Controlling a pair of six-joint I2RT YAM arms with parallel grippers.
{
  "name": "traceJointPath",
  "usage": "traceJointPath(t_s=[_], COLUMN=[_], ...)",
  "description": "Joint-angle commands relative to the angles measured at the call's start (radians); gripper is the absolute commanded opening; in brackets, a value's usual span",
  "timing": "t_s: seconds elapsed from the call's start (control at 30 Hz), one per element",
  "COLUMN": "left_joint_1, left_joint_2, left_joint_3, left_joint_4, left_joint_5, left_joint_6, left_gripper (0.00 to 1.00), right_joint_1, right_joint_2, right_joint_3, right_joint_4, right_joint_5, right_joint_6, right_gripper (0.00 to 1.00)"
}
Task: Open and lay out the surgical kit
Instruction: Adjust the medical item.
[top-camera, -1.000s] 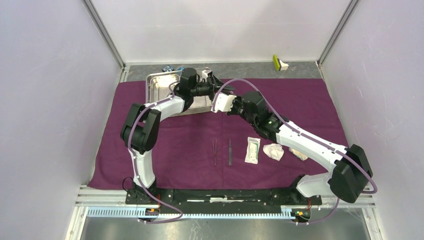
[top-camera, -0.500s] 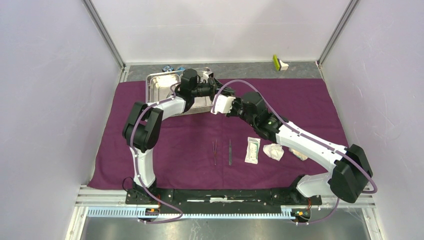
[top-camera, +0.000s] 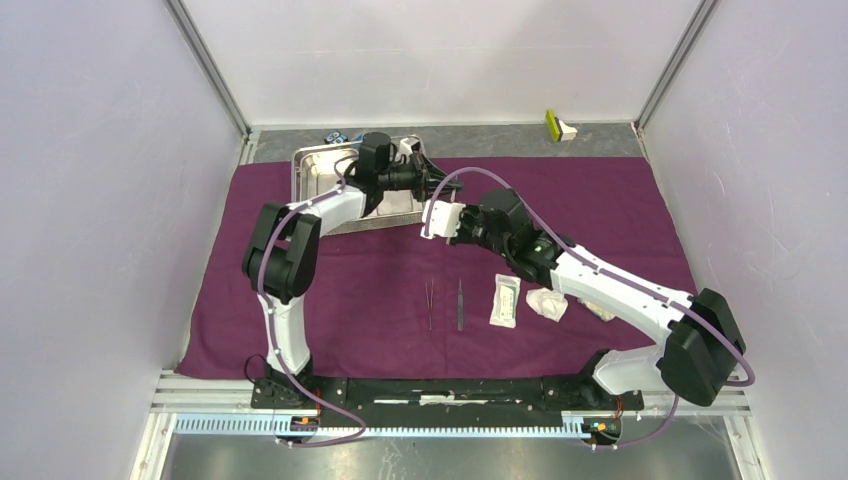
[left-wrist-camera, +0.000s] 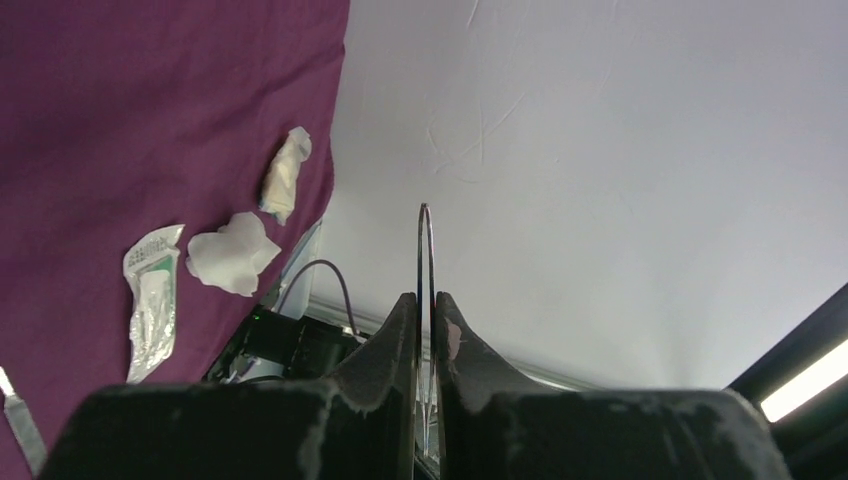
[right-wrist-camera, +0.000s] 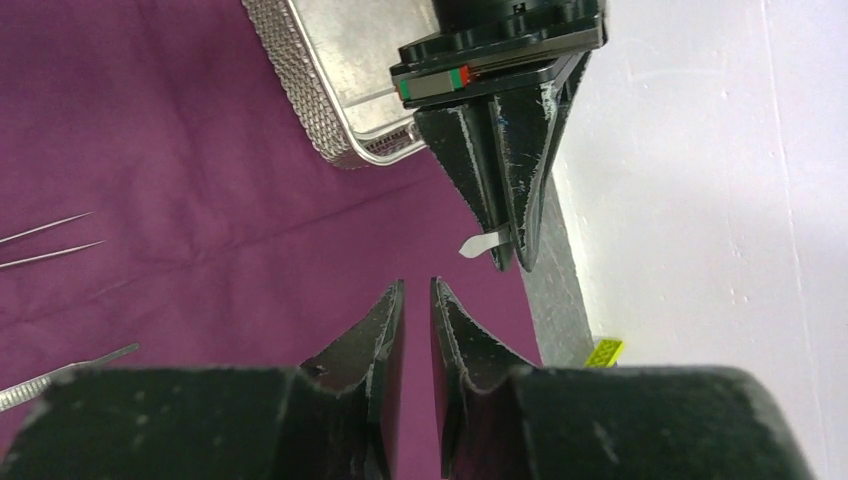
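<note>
Evidently the step in hand concerns a slim metal instrument (left-wrist-camera: 426, 260), pinched edge-on in the closed jaws of the left gripper (left-wrist-camera: 425, 300) and held in the air near the right end of the steel tray (top-camera: 320, 175), which sits at the far-left corner of the purple cloth (top-camera: 330, 300) on the tabletop. The right gripper (right-wrist-camera: 417, 290) faces it close by, its jaws a narrow slit with nothing between them. With tweezers (top-camera: 430, 303), forceps (top-camera: 460, 304), white packet (top-camera: 505, 300) and gauze wads (top-camera: 547, 303) in a row toward the cloth's near edge, the next move, I judge, calls for bringing this piece back over the steel tray without disturbing that row.
</note>
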Motion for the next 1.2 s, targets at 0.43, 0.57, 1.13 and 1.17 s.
traceJointPath(t_s=[0.43,0.57,1.13,1.17], left_joint_1=[0.029,0.025,-0.176,-0.177], left_joint_2=[-0.158,-0.242,-0.626,-0.630], left_joint_3=[0.131,0.120,-0.252,-0.267], left_joint_4=[-0.608,-0.814,-1.010,-1.009], left_joint_5=[-0.106,-0.264,-0.813,-0.803], left_joint_6=[0.803,1.086,1.349,1.339], left_gripper=[0.14,0.16,0.27,0.25], right_joint_1=[-0.125,-0.169,-0.246,-0.251], right_joint_2=[-0.100,-0.124,-0.185,-0.191], right_joint_3=[-0.022,-0.052,-0.184,-0.193], right_joint_4=[0.002,0.013,0.008,0.010], right_joint_5=[-0.136,-0.152,-0.168,-0.170], right_joint_6=[0.135,0.138,0.120,0.120], right_gripper=[0.36,0.36,0.38,0.38])
